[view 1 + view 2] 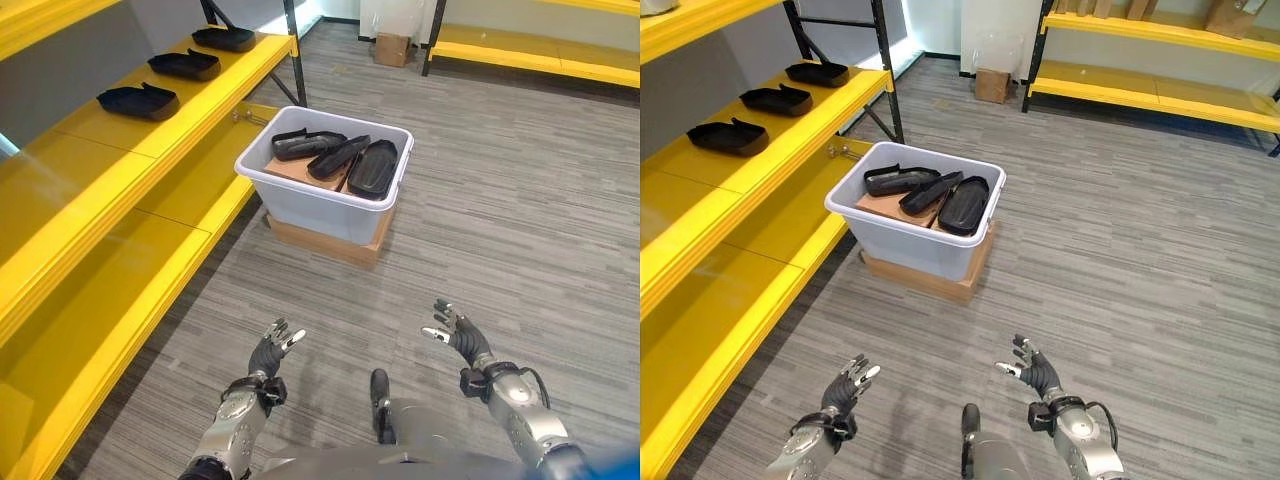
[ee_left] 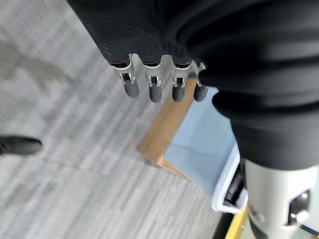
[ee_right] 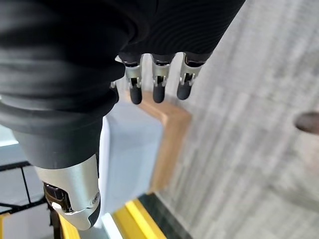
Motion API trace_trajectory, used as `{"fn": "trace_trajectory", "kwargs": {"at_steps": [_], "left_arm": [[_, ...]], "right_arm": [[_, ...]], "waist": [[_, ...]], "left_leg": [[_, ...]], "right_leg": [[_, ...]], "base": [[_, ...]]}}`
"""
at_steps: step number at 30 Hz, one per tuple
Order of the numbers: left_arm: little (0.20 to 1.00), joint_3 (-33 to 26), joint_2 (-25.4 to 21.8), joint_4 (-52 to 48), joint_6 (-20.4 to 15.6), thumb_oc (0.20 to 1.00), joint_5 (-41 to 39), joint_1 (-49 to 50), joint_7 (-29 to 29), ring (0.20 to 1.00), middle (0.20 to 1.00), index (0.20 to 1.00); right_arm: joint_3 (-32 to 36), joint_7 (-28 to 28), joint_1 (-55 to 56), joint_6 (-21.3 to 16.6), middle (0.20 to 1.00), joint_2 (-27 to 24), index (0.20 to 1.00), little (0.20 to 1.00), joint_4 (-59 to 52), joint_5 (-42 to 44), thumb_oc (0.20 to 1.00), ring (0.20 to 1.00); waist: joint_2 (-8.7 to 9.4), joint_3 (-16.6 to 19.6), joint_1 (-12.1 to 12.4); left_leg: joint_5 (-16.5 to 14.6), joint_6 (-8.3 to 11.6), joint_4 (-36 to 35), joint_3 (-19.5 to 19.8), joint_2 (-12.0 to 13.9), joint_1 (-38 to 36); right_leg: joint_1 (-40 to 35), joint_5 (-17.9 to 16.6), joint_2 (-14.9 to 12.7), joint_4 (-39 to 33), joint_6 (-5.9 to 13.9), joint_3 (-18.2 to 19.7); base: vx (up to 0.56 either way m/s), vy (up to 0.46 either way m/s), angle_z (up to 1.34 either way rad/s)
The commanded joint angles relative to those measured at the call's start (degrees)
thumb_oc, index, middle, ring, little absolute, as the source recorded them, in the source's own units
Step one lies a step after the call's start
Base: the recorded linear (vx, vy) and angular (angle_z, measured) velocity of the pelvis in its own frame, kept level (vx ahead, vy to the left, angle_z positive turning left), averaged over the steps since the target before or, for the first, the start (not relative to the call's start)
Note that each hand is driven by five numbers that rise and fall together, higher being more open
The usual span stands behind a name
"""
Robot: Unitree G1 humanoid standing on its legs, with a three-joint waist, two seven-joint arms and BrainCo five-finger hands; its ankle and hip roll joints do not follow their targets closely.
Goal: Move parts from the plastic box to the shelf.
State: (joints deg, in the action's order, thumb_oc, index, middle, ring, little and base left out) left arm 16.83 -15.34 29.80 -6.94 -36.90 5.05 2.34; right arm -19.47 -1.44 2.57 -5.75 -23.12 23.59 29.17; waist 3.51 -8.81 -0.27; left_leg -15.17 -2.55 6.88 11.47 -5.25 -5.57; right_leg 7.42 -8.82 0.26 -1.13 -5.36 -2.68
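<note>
Both empty hands, left (image 1: 272,350) and right (image 1: 458,330), hang open at lower frame; next, probably reaching the centre box (image 1: 322,205) for parts (image 1: 340,156).

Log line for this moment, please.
left hand: open, empty | right hand: open, empty | plastic box: three black parts inside | shelf: three parts placed

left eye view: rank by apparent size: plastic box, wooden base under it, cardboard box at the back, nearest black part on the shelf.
1. plastic box
2. wooden base, mostly hidden under the box, so only its visible edge counts
3. nearest black part
4. cardboard box, farthest from the camera, so true size unsure
</note>
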Motion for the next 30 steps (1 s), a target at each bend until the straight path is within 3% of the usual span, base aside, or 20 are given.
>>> {"fn": "trace_trajectory", "kwargs": {"at_steps": [1,4,5,6,7,9,12,13,15,17,19,21,22,23,25,26,27,30], "left_arm": [[1.000,-0.4,-1.9,-2.1,-2.4,1.000,0.8,-1.1,-0.4,1.000,1.000,1.000],[1.000,-0.2,-1.9,-2.8,-2.4,1.000,0.9,-1.4,-0.3,1.000,1.000,1.000],[1.000,-0.5,-1.8,-3.9,-2.6,1.000,0.6,-0.7,-0.5,1.000,1.000,1.000],[1.000,-0.5,-1.8,-3.9,-2.6,1.000,0.6,-0.7,-0.5,1.000,1.000,1.000],[1.000,-0.6,-2.0,-5.0,-2.3,1.000,0.4,0.2,-0.9,1.000,1.000,1.000],[1.000,-1.0,-1.7,-4.8,-1.9,1.000,-0.1,0.7,-0.7,1.000,1.000,1.000],[1.000,-1.3,-1.7,-3.7,-1.8,1.000,-1.1,0.7,-0.3,1.000,1.000,1.000],[1.000,-1.4,-1.9,-3.5,-2.0,1.000,-1.4,0.6,0.1,1.000,1.000,1.000],[1.000,-1.3,-1.9,-3.0,-2.4,1.000,-1.6,0.0,0.9,1.000,1.000,1.000],[1.000,-0.9,-1.6,-2.3,-2.6,1.000,-1.4,-1.1,0.8,1.000,1.000,1.000],[1.000,-0.5,-1.5,-1.3,-2.4,1.000,-0.3,-1.9,0.7,1.000,1.000,1.000],[1.000,-0.6,-1.4,-1.7,-2.2,1.000,-0.4,-1.6,0.2,1.000,1.000,1.000],[1.000,-0.8,-1.8,-2.4,-2.4,1.000,-0.2,-0.8,-0.1,1.000,1.000,1.000],[1.000,-0.8,-1.8,-2.4,-2.4,1.000,-0.2,-0.8,-0.1,1.000,1.000,1.000],[1.000,-0.4,-3.0,-3.3,-2.6,1.000,-0.9,-1.1,0.0,1.000,1.000,1.000],[1.000,-0.4,-3.0,-3.3,-2.6,1.000,-0.9,-1.1,0.0,1.000,1.000,1.000],[1.000,-0.6,-3.8,-3.7,-3.0,1.000,-0.6,-1.6,0.1,1.000,1.000,1.000],[1.000,-0.1,-5.3,-4.1,-3.1,1.000,0.1,-3.4,0.9,1.000,1.000,1.000]], "right_arm": [[0.3,0.5,-1.4,-2.6,1.000,-0.1,1.000,1.000,-2.0,2.2,1.000,1.000],[0.5,0.9,-1.6,-2.7,1.000,-0.4,1.000,1.000,-1.8,2.5,1.000,1.000],[0.8,0.6,-1.3,-2.8,1.000,-1.0,1.000,1.000,-2.1,2.5,1.000,1.000],[0.8,0.6,-1.3,-2.8,1.000,-1.1,1.000,1.000,-2.1,2.5,1.000,1.000],[1.4,0.4,-0.8,-2.9,1.000,-2.2,1.000,1.000,-2.3,2.2,1.000,1.000],[1.4,0.9,-0.9,-2.7,1.000,-2.1,1.000,1.000,-1.8,1.9,1.000,1.000],[1.4,1.8,-0.9,-3.0,1.000,-1.4,1.000,1.000,-1.2,2.6,1.000,1.000],[1.4,2.2,-0.8,-3.2,1.000,-1.2,1.000,1.000,-1.1,2.7,1.000,1.000],[1.2,3.0,-0.8,-3.8,1.000,-1.1,1.000,1.000,-0.8,3.3,1.000,1.000],[1.7,3.4,-0.9,-4.3,1.000,-1.1,1.000,1.000,0.2,3.7,1.000,1.000],[1.8,4.0,-0.8,-4.1,1.000,-1.2,1.000,1.000,0.9,2.4,1.000,1.000],[1.9,3.6,-0.3,-3.6,1.000,-1.1,1.000,1.000,0.2,2.4,1.000,1.000],[1.7,3.0,-0.1,-3.2,1.000,-0.9,1.000,1.000,0.0,1.7,1.000,1.000],[1.7,3.0,-0.1,-3.2,1.000,-0.9,1.000,1.000,0.0,1.7,1.000,1.000],[1.3,2.4,-0.6,-3.1,1.000,-0.4,1.000,1.000,-0.5,2.3,1.000,1.000],[1.3,2.4,-0.6,-3.1,1.000,-0.4,1.000,1.000,-0.5,2.3,1.000,1.000],[1.1,2.2,-0.9,-3.1,1.000,0.0,1.000,1.000,-1.0,2.6,1.000,1.000],[0.1,2.2,-2.4,-2.9,1.000,0.9,1.000,1.000,-2.1,2.8,1.000,1.000]], "waist": [[-1.05,2.2,-0.3],[-1.17,2.3,-0.6],[-1.58,1.7,-0.5],[-1.60,1.7,-0.5],[-1.70,-0.9,0.5],[-1.20,-1.6,0.9],[0.31,-1.6,1.4],[0.31,-1.6,1.6],[-0.81,-1.5,1.7],[-1.78,-1.4,1.4],[-2.27,-0.8,1.2],[-2.52,-0.3,1.8],[-2.79,1.1,2.4],[-2.78,1.1,2.4],[-1.49,1.7,3.2],[-1.43,1.8,3.1],[-0.82,1.9,3.5],[0.25,2.2,4.0]], "left_leg": [[7.5,-0.62,-2.8,0.1,-0.6,3.0],[5.9,0.43,3.3,0.8,-0.3,4.6],[7.8,2.08,15.8,-0.8,-0.4,8.4],[7.7,2.08,15.9,-0.7,-0.4,8.4],[12.9,3.79,30.8,-2.3,-1.4,14.9],[13.3,2.85,32.6,-2.8,0.0,18.4],[12.9,1.70,20.0,-2.7,7.9,18.9],[14.6,2.29,12.5,-1.6,10.8,18.1],[22.3,4.49,-0.1,0.0,16.9,17.8],[26.8,6.78,-9.9,-2.8,20.5,18.6],[27.0,8.29,-11.3,-8.6,20.9,20.7],[27.3,8.76,-11.2,-6.9,20.9,19.4],[27.0,8.87,-10.7,-4.5,19.9,18.2],[27.0,8.87,-10.7,-4.5,19.9,18.1],[22.9,7.92,-1.6,-5.7,16.9,21.8],[22.6,7.87,-1.2,-5.7,16.8,22.1],[20.2,7.34,2.5,-6.4,15.4,23.7],[14.3,4.84,10.2,-7.2,11.0,27.2]], "right_leg": [[-1.7,6.5,-1.9,2.4,9.54,0.6],[-1.9,8.2,-1.0,3.3,8.40,1.2],[-4.0,9.0,-0.6,3.0,7.39,1.0],[-3.9,9.0,-0.6,3.0,7.39,1.0],[-7.2,10.6,-0.5,3.3,6.17,0.8],[-8.0,11.2,-1.2,3.8,6.02,1.2],[-9.2,12.8,-2.9,4.6,6.68,2.5],[-9.2,13.7,-2.9,5.3,6.89,3.1],[-9.8,15.6,-2.4,6.2,7.08,4.6],[-11.8,17.4,-2.7,5.8,7.38,4.5],[-15.0,18.4,-3.9,4.7,8.20,3.7],[-16.2,18.6,-4.5,4.1,8.73,4.3],[-18.3,18.8,-6.9,3.5,10.13,4.8],[-18.4,18.8,-6.9,3.5,10.13,4.8],[-18.4,17.3,-11.3,3.3,12.23,4.8],[-18.3,17.3,-11.4,3.3,12.29,4.8],[-18.6,16.7,-13.1,3.5,13.07,4.4],[-15.8,11.9,-17.2,5.9,14.22,5.1]], "base": [[0.16,-0.136,-0.11],[0.14,-0.102,-0.05],[0.12,-0.054,0.14],[0.16,-0.061,0.06],[0.09,-0.027,-0.05],[0.10,-0.006,-0.08],[0.15,0.086,-0.18],[0.17,0.161,-0.17],[0.17,0.218,-0.31],[0.22,0.256,-0.11],[0.24,0.243,0.24],[0.29,0.307,0.40],[0.35,0.382,-0.03],[0.35,0.437,-0.31],[0.22,0.341,-0.50],[0.19,0.292,-0.44],[0.17,0.297,-0.18],[0.18,0.349,0.05]]}}
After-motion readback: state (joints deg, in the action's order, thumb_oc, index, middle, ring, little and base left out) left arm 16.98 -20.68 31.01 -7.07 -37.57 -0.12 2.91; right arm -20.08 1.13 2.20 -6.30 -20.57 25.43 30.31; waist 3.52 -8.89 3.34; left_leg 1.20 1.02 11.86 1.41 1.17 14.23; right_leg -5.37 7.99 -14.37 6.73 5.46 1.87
